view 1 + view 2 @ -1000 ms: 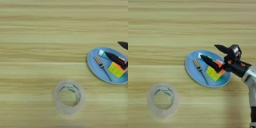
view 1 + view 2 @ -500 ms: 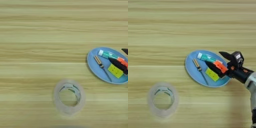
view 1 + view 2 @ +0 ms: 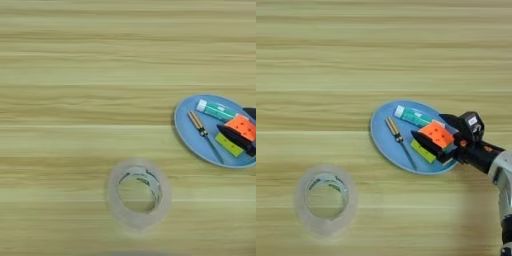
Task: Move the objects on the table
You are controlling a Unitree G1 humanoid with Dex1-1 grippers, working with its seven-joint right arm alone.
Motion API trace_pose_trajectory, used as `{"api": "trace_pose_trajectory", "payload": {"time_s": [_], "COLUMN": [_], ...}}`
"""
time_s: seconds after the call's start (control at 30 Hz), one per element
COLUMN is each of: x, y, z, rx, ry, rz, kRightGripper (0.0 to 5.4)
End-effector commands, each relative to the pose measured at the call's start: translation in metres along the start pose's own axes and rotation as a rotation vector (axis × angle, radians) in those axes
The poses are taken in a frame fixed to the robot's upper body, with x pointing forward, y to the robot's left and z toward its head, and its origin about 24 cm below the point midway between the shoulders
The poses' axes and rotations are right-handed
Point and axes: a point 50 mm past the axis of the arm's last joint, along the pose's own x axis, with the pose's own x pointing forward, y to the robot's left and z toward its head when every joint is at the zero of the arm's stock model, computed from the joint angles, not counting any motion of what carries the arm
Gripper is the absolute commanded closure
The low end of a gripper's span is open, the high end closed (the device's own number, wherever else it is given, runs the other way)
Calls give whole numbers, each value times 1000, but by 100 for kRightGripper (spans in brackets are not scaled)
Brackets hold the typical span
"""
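The pincer (image 3: pixel 432 134) straddles the cube (image 3: pixel 435 135), one black finger on each side, still open over the plate (image 3: pixel 385 139). I judge this grip suits carrying the cube off the plate, whose rim would hinder a push. The tape (image 3: pixel 326 199) lies flat on the desk (image 3: pixel 331 60), well apart, hole upward. Count: one cube, one tape, one plate, one tube (image 3: pixel 413 117), one screwdriver (image 3: pixel 401 141).
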Motion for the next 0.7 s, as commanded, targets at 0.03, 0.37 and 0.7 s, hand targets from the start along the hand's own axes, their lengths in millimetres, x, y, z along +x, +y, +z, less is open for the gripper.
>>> {"api": "trace_pose_trajectory", "payload": {"time_s": [0.03, 0.37, 0.7], "x": [-2, -2, -2], "y": [-19, -21, -21], "z": [34, 27, 24], "rx": [-125, -118, -127], "ry": [-47, -21, -6], "rz": [-46, -53, -46], "kRightGripper": [4, 4, 4]}}
